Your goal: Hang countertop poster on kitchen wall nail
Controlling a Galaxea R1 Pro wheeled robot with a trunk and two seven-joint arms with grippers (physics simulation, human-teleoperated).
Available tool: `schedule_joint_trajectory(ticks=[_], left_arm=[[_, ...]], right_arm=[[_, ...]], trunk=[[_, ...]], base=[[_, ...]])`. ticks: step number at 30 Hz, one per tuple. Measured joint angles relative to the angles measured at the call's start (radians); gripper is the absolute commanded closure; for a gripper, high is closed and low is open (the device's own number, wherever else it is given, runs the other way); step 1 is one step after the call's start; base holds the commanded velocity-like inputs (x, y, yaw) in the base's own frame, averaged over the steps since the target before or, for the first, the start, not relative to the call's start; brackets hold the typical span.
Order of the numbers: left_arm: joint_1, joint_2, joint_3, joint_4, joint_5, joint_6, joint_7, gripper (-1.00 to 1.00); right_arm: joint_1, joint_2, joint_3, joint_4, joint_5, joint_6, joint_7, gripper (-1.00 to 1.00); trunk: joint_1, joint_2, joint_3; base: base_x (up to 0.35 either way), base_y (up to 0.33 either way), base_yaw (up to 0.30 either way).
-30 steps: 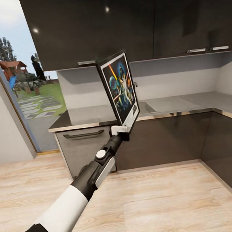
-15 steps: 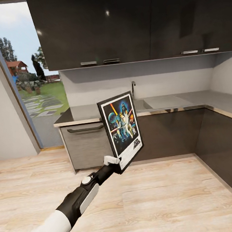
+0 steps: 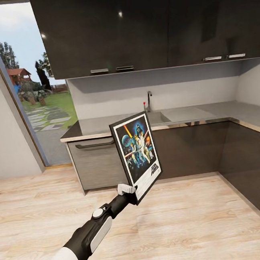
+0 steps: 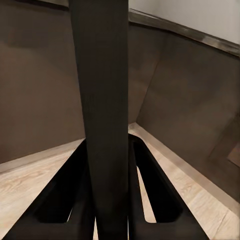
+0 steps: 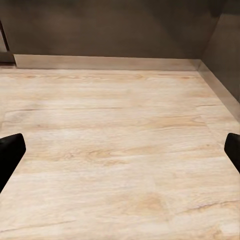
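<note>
Item: flat rectangular Star Wars poster (image 3: 137,155), thin black frame, white border, colourful figures on dark blue. Location: off the long matte grey kitchen countertop (image 3: 209,113) and in the air in front of the dark lower cabinets (image 3: 188,149), upright with a slight tilt, printed face toward the head camera. In the left wrist view the poster (image 4: 102,115) reads edge-on as a broad dark band running up between the two black fingers (image 4: 155,190).

Holder: left gripper (image 3: 131,191), clamped on the poster's lower corner, one finger on each face.

Handling, as judged: rigid and thin, likely light; keeps its plane without sagging though held by one corner only. The smooth frame and glossy face look slippery, and the off-centre hold leaves a long lever above the clamp, so swings could twist it in the grip. The corner and the print face are the likely damage points on a knock. A hold at the lower edge leaves the top edge free for hanging.

Right gripper (image 5: 120,150): fingers wide apart, empty, over pale wood-plank floor (image 5: 120,125).

Surroundings: glossy dark upper cabinets (image 3: 146,23) with slim metal handles, plain light grey backsplash, inset rectangular sink (image 3: 157,117) with slim tap (image 3: 148,99), tall window (image 3: 29,93) onto a garden. No wall nail can be made out.
</note>
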Motion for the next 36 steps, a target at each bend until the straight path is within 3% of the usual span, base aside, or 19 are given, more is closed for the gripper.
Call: schedule_joint_trajectory(ticks=[7, 11, 18, 19, 20, 22, 31, 32, 36], left_arm=[[0.000, 0.000, 0.000, 0.000, 0.000, 0.000, 0.000, 1.00], [0.022, 0.023, 0.021, -0.022, -0.001, 0.004, -0.008, 1.00], [0.062, 0.062, 0.024, -0.041, 0.000, 0.004, -0.036, 1.00], [0.091, 0.127, 0.021, -0.042, -0.002, 0.003, -0.100, 1.00], [0.094, 0.164, 0.025, -0.028, 0.000, 0.004, -0.147, 1.00], [0.095, 0.167, 0.024, 0.004, 0.000, 0.003, -0.216, 1.00], [0.096, 0.173, 0.025, 0.102, -0.002, -0.085, -0.371, 1.00], [0.096, 0.173, 0.025, 0.112, -0.004, -0.097, -0.416, 1.00], [0.096, 0.173, 0.027, 0.119, -0.005, -0.105, -0.483, 1.00]], right_arm=[[0.000, 0.000, 0.000, 0.000, 0.000, 0.000, 0.000, -1.00], [0.006, -0.006, 0.001, -0.022, -0.001, 0.000, 0.000, -1.00], [0.008, -0.005, 0.001, -0.041, -0.002, 0.001, 0.000, -1.00], [0.009, -0.005, 0.001, -0.041, -0.002, 0.001, 0.000, -1.00], [0.009, -0.005, 0.001, -0.042, -0.001, 0.001, 0.000, -1.00], [0.009, -0.006, 0.001, -0.042, -0.002, 0.001, 0.000, -1.00], [0.009, -0.006, 0.001, -0.042, 0.000, 0.001, -0.002, -1.00], [0.009, -0.007, 0.001, -0.044, 0.000, 0.002, -0.002, -1.00], [0.008, -0.016, 0.003, -0.051, -0.001, 0.007, 0.001, -1.00]], trunk=[[0.000, 0.000, 0.000], [0.000, 0.000, 0.000], [0.000, 0.000, 0.000], [0.000, 0.000, 0.000], [0.000, 0.000, 0.000], [0.000, 0.000, 0.000], [0.000, 0.000, 0.000], [0.000, 0.000, 0.000], [0.000, 0.000, 0.000]], base=[[0.000, 0.000, 0.000], [0.000, 0.000, 0.000], [0.000, 0.000, 0.000], [0.000, 0.000, 0.000], [0.000, 0.000, 0.000], [0.000, 0.000, 0.000], [0.000, 0.000, 0.000], [0.000, 0.000, 0.000], [0.000, 0.000, 0.000]])
